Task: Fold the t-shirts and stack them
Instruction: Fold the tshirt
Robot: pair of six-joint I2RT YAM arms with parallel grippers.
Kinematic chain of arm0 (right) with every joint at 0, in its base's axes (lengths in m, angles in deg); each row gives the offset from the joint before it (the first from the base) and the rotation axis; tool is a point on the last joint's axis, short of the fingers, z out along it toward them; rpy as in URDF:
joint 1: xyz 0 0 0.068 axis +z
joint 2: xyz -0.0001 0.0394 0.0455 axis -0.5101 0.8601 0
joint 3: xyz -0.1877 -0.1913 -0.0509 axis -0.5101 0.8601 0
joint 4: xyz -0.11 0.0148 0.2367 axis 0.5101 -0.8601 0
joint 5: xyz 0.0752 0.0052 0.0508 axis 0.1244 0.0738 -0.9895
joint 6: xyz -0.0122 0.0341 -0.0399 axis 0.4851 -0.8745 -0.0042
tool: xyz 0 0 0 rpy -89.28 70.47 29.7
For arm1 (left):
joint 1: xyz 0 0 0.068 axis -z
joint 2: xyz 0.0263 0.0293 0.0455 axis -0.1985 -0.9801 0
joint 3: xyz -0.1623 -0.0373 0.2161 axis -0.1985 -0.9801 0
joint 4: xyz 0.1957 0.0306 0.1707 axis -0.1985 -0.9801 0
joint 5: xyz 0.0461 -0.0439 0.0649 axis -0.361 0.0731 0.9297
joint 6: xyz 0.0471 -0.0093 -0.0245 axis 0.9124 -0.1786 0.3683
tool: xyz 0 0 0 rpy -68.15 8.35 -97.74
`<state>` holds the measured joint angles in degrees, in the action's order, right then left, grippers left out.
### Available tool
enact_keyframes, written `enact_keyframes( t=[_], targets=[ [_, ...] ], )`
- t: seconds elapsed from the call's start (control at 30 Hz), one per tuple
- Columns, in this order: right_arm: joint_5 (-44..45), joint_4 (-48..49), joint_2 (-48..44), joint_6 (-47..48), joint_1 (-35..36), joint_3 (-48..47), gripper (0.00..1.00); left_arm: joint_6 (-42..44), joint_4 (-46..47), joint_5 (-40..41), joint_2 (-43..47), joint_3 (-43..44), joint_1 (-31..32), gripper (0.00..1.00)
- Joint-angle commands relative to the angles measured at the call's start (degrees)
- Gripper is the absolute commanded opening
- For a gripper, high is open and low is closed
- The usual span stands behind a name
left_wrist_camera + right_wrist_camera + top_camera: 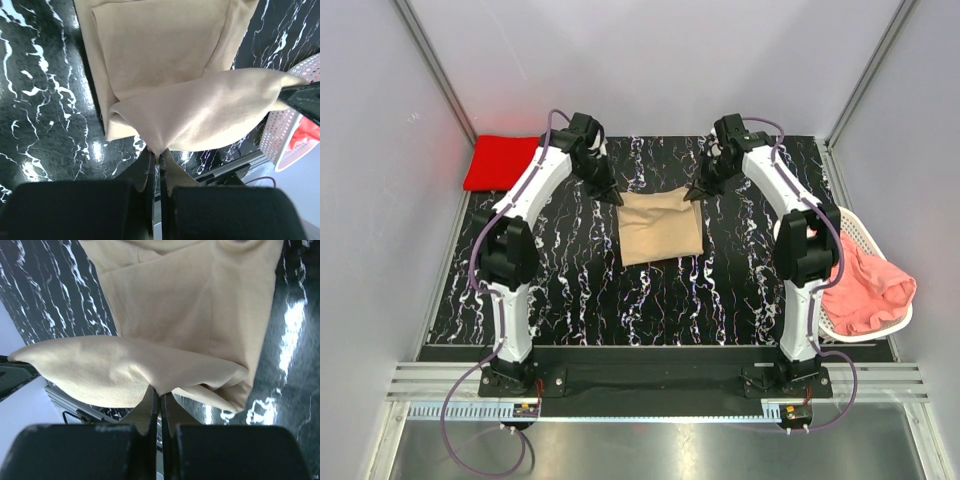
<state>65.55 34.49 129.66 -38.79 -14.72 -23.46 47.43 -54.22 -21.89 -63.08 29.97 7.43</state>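
The tan t-shirt (660,226) lies part-folded at the middle of the black marbled table. My left gripper (611,193) is shut on its far left corner, and my right gripper (695,192) is shut on its far right corner; the far edge is lifted between them. The left wrist view shows the pinched tan cloth (200,115) at my left gripper (159,152). The right wrist view shows the same fold (125,370) at my right gripper (160,394). The red t-shirt (500,162) lies folded at the far left corner. The salmon-pink t-shirt (868,285) hangs crumpled in the basket.
A white lattice basket (855,232) stands at the right table edge and also shows in the left wrist view (295,125). Grey walls with metal posts enclose the table (570,290). A metal rail runs along the near edge.
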Motion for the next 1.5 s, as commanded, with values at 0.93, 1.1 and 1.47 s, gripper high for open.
enact_keyframes(
  t=[0.93, 1.1, 1.47],
  targets=[
    [-1.29, 8.27, 8.12, 0.86, -2.50, -12.27, 0.50, 0.24, 20.72, -4.47, 2.70, -8.16, -3.41, 0.51],
    [-3.13, 10.21, 10.55, -0.02, -0.04, -9.79, 0.25, -3.90, 24.87, -5.97, 1.13, -12.48, 0.02, 0.49],
    [-3.94, 13.20, 26.91, -3.45, -3.37, -23.75, 0.20, -3.47, 21.09, -4.57, -1.17, -12.22, 0.99, 0.47]
  ],
)
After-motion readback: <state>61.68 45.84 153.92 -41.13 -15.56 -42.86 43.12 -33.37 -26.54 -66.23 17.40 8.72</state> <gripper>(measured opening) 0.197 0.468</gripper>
